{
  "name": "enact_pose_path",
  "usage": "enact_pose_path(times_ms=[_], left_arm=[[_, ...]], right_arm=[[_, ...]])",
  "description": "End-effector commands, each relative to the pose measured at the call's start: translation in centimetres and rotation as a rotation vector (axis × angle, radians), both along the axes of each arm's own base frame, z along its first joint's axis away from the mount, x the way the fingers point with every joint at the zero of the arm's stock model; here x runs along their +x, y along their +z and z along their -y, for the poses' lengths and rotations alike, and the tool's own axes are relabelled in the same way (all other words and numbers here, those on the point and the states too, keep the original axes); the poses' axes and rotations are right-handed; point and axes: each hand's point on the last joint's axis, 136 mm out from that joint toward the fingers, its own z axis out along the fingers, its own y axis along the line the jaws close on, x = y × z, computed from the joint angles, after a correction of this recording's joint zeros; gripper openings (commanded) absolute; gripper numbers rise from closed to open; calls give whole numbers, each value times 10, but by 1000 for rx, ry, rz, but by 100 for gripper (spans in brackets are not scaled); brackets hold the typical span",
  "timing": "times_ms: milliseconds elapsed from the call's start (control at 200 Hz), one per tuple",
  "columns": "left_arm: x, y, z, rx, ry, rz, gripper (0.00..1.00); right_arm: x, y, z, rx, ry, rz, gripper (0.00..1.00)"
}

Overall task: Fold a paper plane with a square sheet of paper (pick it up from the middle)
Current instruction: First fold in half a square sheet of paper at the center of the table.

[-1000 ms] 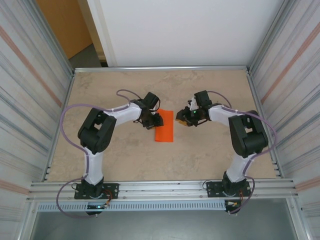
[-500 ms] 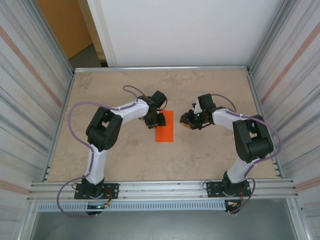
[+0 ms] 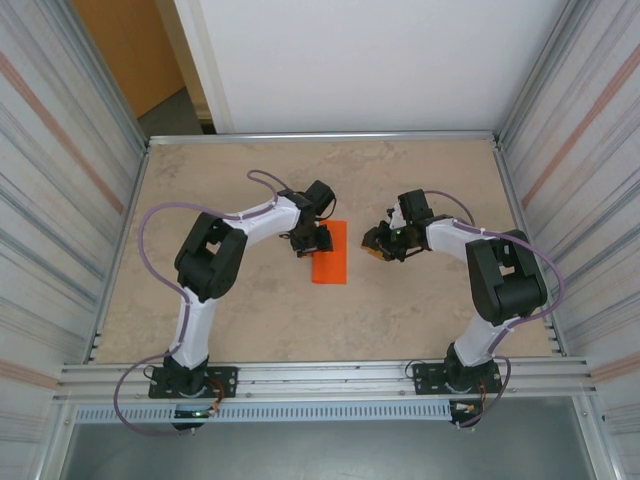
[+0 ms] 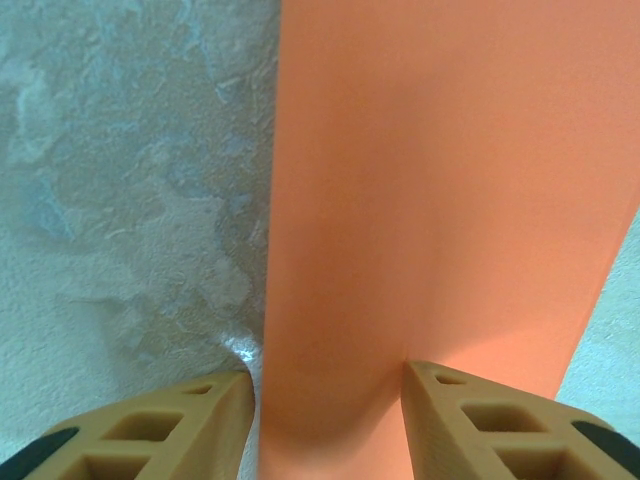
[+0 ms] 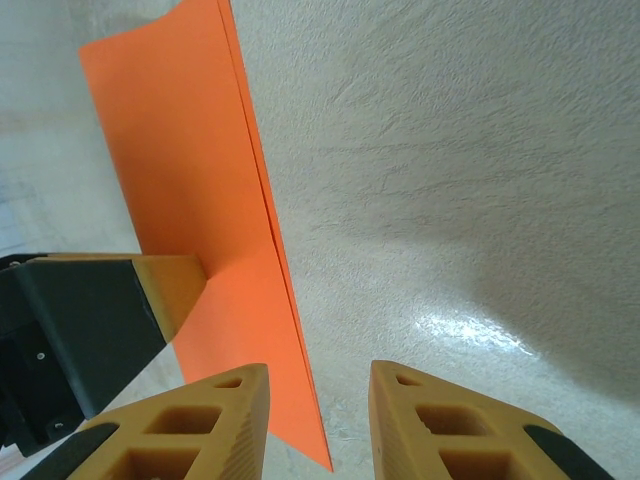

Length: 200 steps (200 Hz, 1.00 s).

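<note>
The table (image 3: 200,200) holds the square sheet of paper (image 3: 330,256), which lies flat and is folded into a long strip. I think the fold needs pressing now, so push down softly and keep the edges lined up. The left gripper (image 3: 311,243) is half spread at the paper's left edge. One finger rests on the paper, pinching nothing. The right gripper (image 3: 373,243), just right of the paper, is a little spread and empty.

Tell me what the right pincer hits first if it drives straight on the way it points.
Probably the long edge of the orange paper, flat on the table: the right pincer aims right at it. Depth is unclear; it might touch bare table beside it.
</note>
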Motion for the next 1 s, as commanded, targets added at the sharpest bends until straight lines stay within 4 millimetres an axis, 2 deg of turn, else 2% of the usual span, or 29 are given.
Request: enact_pose_path(times_ms=[0, 411, 997], left_arm=[[-59, -80, -17, 127, -41, -228, 46], [-63, -90, -17, 130, -85, -247, 47], [-62, -95, -12, 101, -160, -235, 45]], right_arm=[[1, 8, 1, 13, 6, 29, 31], [1, 6, -10, 28, 37, 28, 29], [1, 5, -34, 67, 102, 21, 25]])
